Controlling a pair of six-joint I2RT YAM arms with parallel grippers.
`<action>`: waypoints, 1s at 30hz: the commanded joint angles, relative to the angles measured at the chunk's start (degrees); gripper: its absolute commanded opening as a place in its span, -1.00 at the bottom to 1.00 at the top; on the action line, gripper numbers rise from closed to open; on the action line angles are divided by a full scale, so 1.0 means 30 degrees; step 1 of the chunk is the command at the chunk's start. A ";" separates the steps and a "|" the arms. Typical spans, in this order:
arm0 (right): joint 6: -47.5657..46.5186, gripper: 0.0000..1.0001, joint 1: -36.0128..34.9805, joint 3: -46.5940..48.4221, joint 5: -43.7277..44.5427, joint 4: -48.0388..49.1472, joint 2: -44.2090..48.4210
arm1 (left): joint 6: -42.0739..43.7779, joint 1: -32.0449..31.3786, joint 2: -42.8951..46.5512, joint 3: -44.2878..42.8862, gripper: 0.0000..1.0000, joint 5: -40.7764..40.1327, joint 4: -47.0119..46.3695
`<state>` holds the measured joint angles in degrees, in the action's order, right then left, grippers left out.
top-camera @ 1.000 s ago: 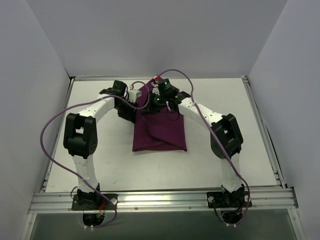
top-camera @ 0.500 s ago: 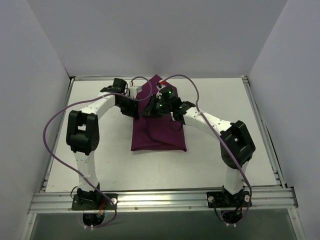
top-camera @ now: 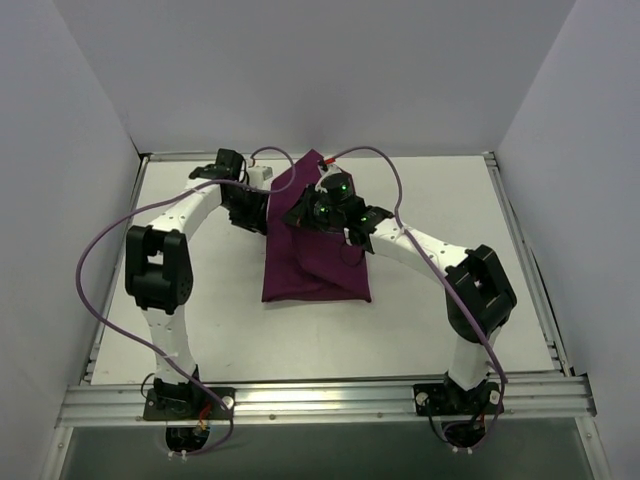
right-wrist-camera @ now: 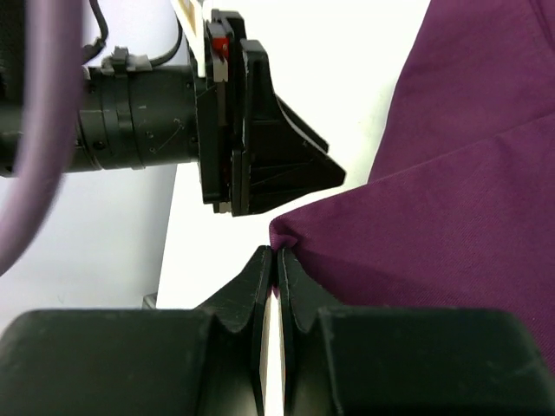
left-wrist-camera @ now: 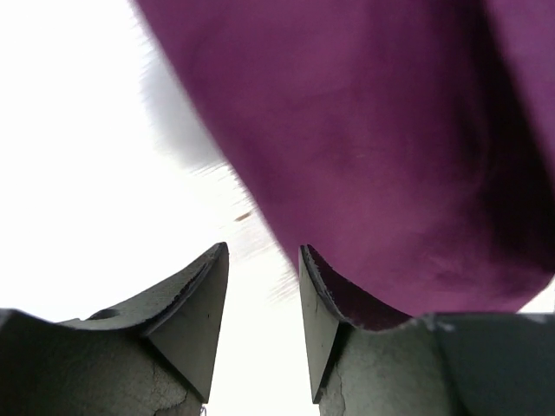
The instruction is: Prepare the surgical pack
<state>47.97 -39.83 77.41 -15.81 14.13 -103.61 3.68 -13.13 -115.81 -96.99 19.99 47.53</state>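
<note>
Since a second ago: right arm (top-camera: 480, 290) has swung its elbow outward and toward the near edge, and its wrist has hardly shifted over the cloth (top-camera: 320, 270). Left arm (top-camera: 190, 210) has barely moved its wrist, still at the cloth's edge. Cloth's near edge has not shifted; its far corner shows more plainly now. Cloth is dark purple, folded to a rough rectangle, and lies mid-table (top-camera: 200, 320) between the two arms, with its far corner pointing at the back wall. Right gripper (right-wrist-camera: 276, 253): fingers pressed together, and the cloth puckers to a small point exactly at the tips, so it is clamped on a fold at the cloth's left edge. From that pinch the fabric runs away to the right in two layers, one overlapping the other. Left gripper (left-wrist-camera: 260, 251): fingers apart, white table showing through the gap, nothing between them. Cloth hangs just ahead of it and above; the lower edge crosses the inner lip of the right-hand finger, but whether it touches there I cannot tell. In the right wrist view the left gripper sits just beyond the pinched fold, tips aimed at it — close but apart. Top view: both wrists crowd the cloth's far-left quarter, hiding the fabric under them.
</note>
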 commanded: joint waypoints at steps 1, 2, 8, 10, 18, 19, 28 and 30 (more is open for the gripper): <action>-0.0256 -1.00 -0.0198 0.1151 0.0525 0.1353 0.1197 | 0.0033 0.0741 0.0724 0.0395 -0.05 -0.1243 0.0360; -0.0256 -1.00 -0.0227 0.1122 0.0525 0.1383 0.1198 | 0.0032 0.0829 0.0519 0.0570 -0.05 -0.1098 0.0272; 0.0153 -1.00 -0.0491 0.0009 0.0935 0.3021 0.0262 | -0.0231 0.0392 -0.1444 0.1011 -0.10 0.0483 -0.1192; 0.0242 -1.00 -0.0724 -0.0108 0.1052 0.3897 -0.0264 | -0.0435 0.0245 -0.1621 0.1157 -0.13 0.1096 -0.1921; 0.1032 -1.00 -0.2131 0.0268 0.1958 0.5954 -0.3602 | -0.2309 0.0624 -0.1682 0.2768 -0.29 0.3530 -0.4296; 0.1033 -1.00 -0.2248 0.0504 0.2135 0.5896 -0.4448 | -0.2573 0.0654 -0.1622 0.2857 -0.29 0.3504 -0.4735; -0.0514 -0.32 -0.2660 0.2173 0.2341 0.5196 -0.5923 | -0.2460 0.1357 -0.0421 0.2975 -0.28 0.0809 -0.4359; -0.1132 -0.12 -0.2718 0.2759 0.2284 0.3912 -0.5775 | -0.2371 0.1445 -0.0246 0.3033 -0.27 0.0750 -0.4271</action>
<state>48.53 -47.70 81.93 -10.26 28.60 -123.33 -3.88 -9.58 -120.53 -88.12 23.77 36.80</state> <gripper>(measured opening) 0.411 0.361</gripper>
